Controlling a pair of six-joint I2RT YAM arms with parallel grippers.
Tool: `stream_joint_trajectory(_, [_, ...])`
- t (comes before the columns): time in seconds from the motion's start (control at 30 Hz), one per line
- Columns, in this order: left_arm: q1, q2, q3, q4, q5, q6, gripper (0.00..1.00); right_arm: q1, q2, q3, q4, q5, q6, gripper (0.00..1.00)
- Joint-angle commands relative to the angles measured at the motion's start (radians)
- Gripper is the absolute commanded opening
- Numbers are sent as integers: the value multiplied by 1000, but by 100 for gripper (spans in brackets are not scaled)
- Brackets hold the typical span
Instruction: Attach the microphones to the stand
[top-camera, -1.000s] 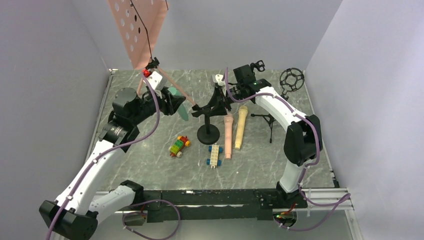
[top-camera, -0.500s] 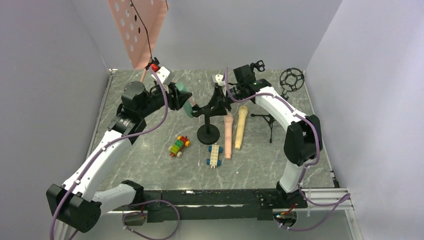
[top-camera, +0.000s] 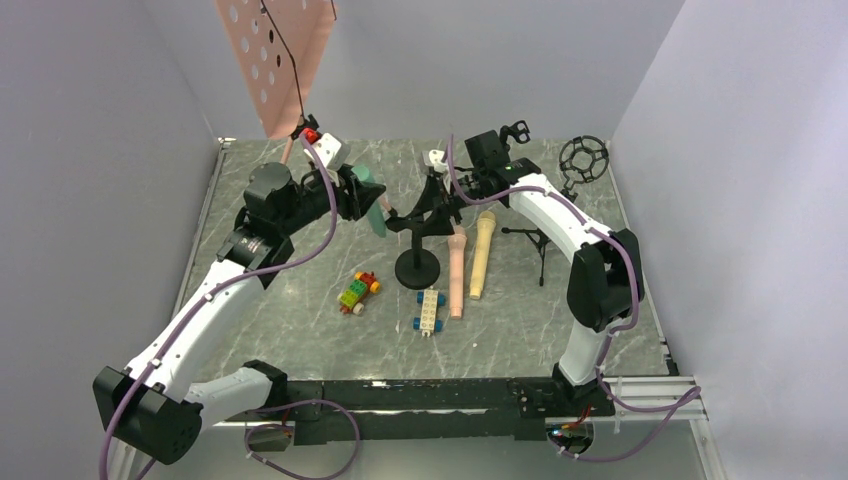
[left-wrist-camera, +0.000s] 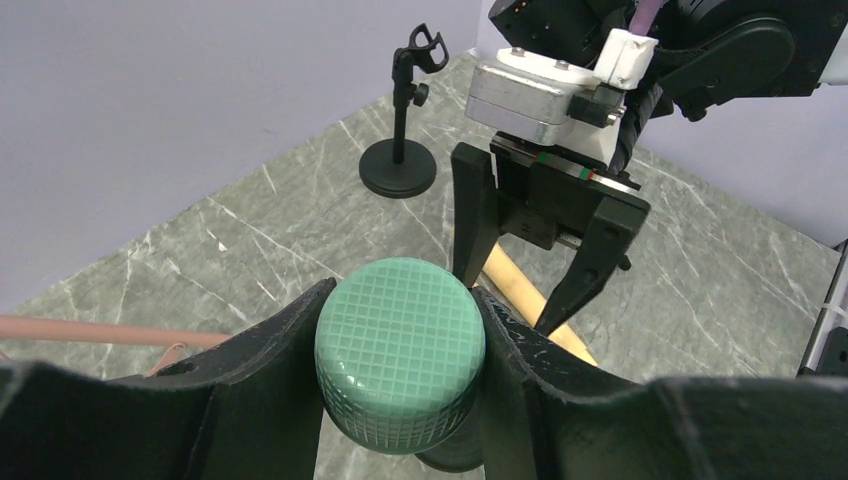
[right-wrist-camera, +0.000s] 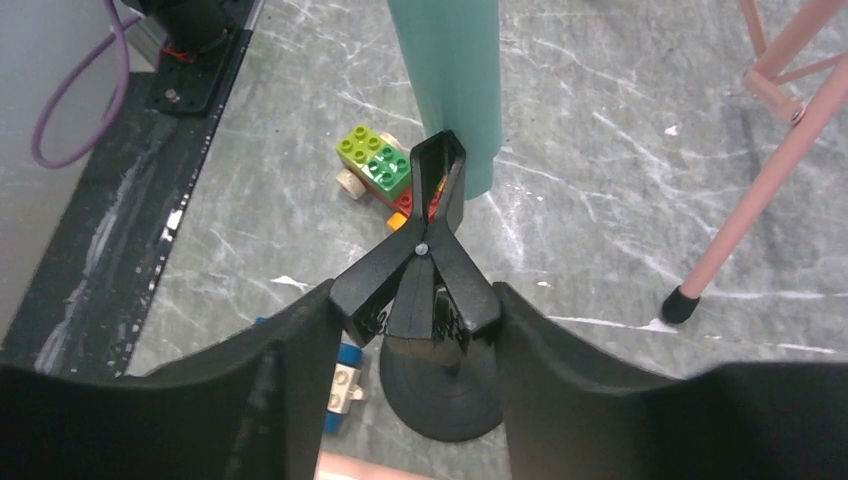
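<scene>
The step in hand looks like seating the first of the three microphones, since none sits in the stand yet. The left gripper (left-wrist-camera: 400, 310) is clamped on the green microphone (left-wrist-camera: 400, 350) just under its rounded head and holds it clear of the desk (top-camera: 300, 300), just beside the clip (right-wrist-camera: 440, 180) at the top of the stand (top-camera: 417, 268). The microphone stands steeply, long axis close to upright. Its head is uppermost, facing the left wrist camera, and its plain tail end points down at the desk, level with the clip's mouth. From the right wrist view the mouth seems nearly pinched together and sits against or just beside the green shaft, not around it. The right gripper (right-wrist-camera: 410, 295) has its fingers either side of the clip's two handles and apparently against them. Whether it is squeezing them or letting go cannot be told. The next move probably calls for the handles to be pressed so the mouth spreads. The green shaft would then be slid sideways into it, square to the opening, before the clip is let close. The pink microphone (top-camera: 456, 275) and the tan microphone (top-camera: 481, 255) lie side by side on the desk just right of the stand's base. Their heads point to the far side, and neither is held.
</scene>
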Motion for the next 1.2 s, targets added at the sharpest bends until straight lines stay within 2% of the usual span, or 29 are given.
stream_joint_trajectory(0.0, [-6, -27, 19, 61, 17, -6, 2, 2, -2, 11, 29, -21, 8, 49])
stream_joint_trajectory(0.03, [-6, -28, 18, 59, 16, -4, 2, 2, 3, 18, 19, -20, 1, 35])
stream_joint_trajectory(0.07, [-6, -30, 18, 58, 15, -4, 2, 3, 5, 27, 3, -19, -6, 27])
stream_joint_trajectory(0.23, [-7, -36, 21, 61, 29, -12, 2, 2, 8, 31, -13, -16, -21, 0])
stream_joint_trajectory(0.63, [-27, 40, 39, 115, 98, -57, 2, 2, 4, 21, 8, -19, -3, 0])
stream_joint_trajectory(1.17, [-41, 141, 7, 159, 84, -72, 2, 2, 6, 24, -9, -30, -20, 0])
